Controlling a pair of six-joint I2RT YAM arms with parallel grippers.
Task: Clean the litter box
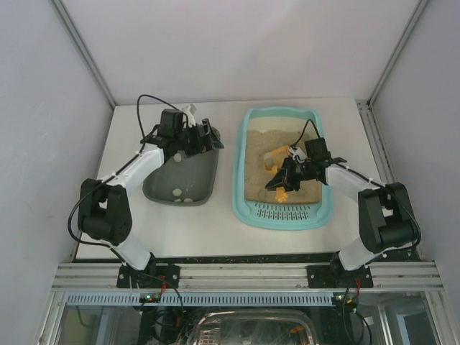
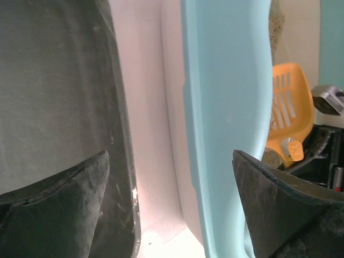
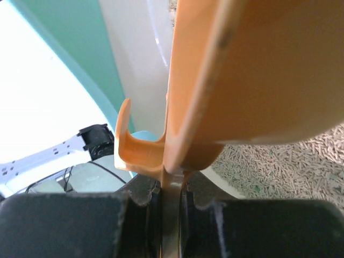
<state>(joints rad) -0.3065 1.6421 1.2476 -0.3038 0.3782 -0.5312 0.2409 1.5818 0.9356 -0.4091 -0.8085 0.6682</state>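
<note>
The light-turquoise litter box (image 1: 241,194) lies right of centre, with beige litter (image 1: 259,162) and its slotted grate (image 1: 286,213) at the near end. My right gripper (image 1: 290,176) is over the litter and shut on the handle of an orange slotted scoop (image 1: 280,191). In the right wrist view the scoop (image 3: 252,70) rises from the closed gripper (image 3: 172,199) above pellet litter (image 3: 290,161). My left gripper (image 1: 205,136) is open at the far right corner of the dark grey tray (image 1: 165,188). In the left wrist view the open gripper (image 2: 172,215) straddles that tray's rim (image 2: 121,134) and the litter box wall (image 2: 226,107).
A few small pale lumps (image 1: 177,192) lie in the grey tray's near end. A narrow strip of white table (image 2: 153,134) separates the two trays. The orange scoop (image 2: 287,118) shows past the litter box wall. White walls enclose the table on three sides.
</note>
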